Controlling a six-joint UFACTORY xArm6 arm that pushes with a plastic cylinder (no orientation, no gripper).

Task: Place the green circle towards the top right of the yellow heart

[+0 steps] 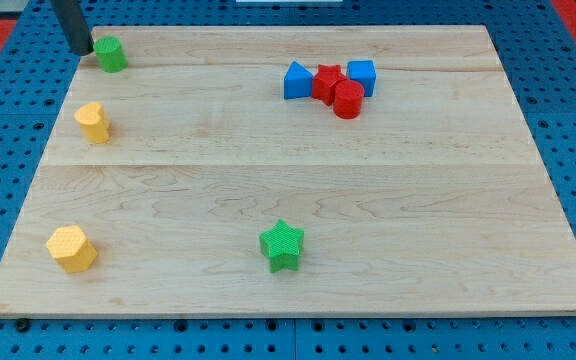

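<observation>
The green circle [111, 54] sits at the board's top left corner. The yellow heart [94, 122] lies just below it, near the left edge, so the circle is above and slightly right of the heart. My tip [81, 50] is at the top left, just left of the green circle, close to it or touching its left side. The rod rises out of the view's top.
A yellow hexagon [72, 248] lies at the bottom left. A green star [283, 245] lies at the bottom middle. A cluster at the top right of centre holds a blue triangle [297, 81], a red star [327, 82], a red cylinder [348, 100] and a blue cube [362, 76].
</observation>
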